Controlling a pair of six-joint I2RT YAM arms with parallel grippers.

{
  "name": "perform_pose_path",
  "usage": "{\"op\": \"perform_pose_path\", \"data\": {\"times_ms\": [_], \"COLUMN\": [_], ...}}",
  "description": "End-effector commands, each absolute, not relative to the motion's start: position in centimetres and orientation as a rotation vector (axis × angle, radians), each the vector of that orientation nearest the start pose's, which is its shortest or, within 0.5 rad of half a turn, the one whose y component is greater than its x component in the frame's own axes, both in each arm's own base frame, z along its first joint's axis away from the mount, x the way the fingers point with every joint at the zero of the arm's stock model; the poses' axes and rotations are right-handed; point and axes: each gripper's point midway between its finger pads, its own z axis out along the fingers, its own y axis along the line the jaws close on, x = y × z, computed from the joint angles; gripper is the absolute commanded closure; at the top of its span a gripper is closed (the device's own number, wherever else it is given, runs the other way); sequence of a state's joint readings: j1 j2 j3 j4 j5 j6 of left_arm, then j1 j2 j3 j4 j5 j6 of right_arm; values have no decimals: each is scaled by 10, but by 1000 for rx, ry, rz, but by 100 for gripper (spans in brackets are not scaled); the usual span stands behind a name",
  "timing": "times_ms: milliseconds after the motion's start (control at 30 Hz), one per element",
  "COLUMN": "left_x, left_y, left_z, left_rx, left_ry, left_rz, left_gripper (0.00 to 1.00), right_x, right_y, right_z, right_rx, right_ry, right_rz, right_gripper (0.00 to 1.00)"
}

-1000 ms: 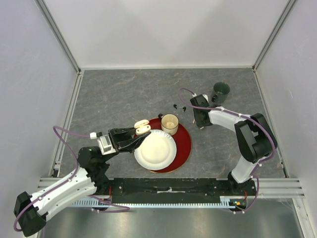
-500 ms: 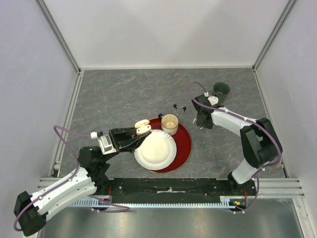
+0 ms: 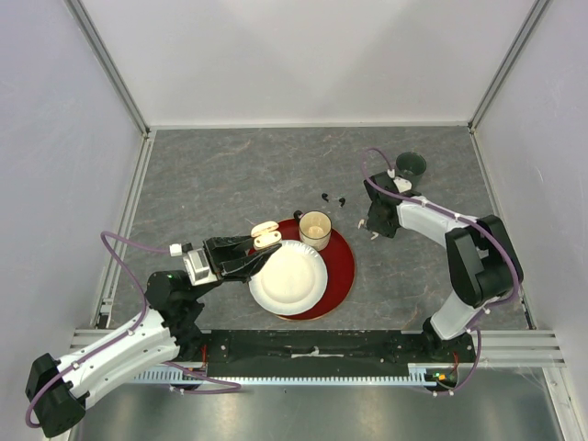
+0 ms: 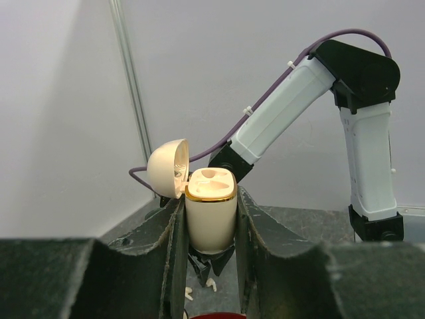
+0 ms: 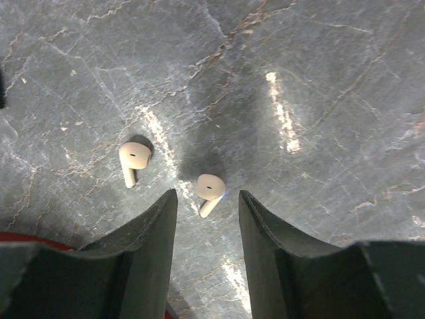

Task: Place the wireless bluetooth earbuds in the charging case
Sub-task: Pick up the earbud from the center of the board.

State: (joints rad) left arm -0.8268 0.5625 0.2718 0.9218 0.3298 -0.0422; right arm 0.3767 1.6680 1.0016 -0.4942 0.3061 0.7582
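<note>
My left gripper [image 3: 260,241] [image 4: 209,199] is shut on the cream charging case [image 4: 210,216], held upright above the plates. Its lid [image 4: 167,168] is open and both sockets are empty. My right gripper [image 3: 376,226] [image 5: 207,195] is open, pointing down at the table. One white earbud [image 5: 210,188] lies between its fingertips, untouched. The other white earbud [image 5: 133,158] lies just left of the left finger. Both also show small in the left wrist view [image 4: 212,284]. The black pair [image 3: 333,197] lies on the table behind the cream mug.
A cream mug [image 3: 315,229] stands on a red plate [image 3: 344,268], with a white paper plate [image 3: 288,277] on it too. A dark cup [image 3: 410,168] stands at the back right, just behind my right arm.
My right gripper has turned in place, over the white earbuds. The left arm and case have not moved.
</note>
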Motion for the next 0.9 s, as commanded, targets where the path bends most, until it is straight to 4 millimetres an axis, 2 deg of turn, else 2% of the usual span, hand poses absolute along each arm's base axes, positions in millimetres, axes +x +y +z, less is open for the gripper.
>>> {"op": "perform_pose_path", "data": {"times_ms": [0,233,500,867], "left_x": [137,136,135,136], "left_y": [-230,-229,-230,-230], "left_z": [363,363,363,362], "left_rx": [646,646,654,651], "left_ry": [714,714,711,718], "left_rz": [-909,-909,-913,-911], "left_gripper": [98,98,98,98], "right_x": [338,335,335,332], "right_y": [114,105,105,100], "right_z": [25,17,9,4], "right_rx": [581,610,609,634], "right_ry": [2573,2574,2591,2598], "right_rz": [27,-24,-32,-35], "right_gripper": [50,50,51,57]}}
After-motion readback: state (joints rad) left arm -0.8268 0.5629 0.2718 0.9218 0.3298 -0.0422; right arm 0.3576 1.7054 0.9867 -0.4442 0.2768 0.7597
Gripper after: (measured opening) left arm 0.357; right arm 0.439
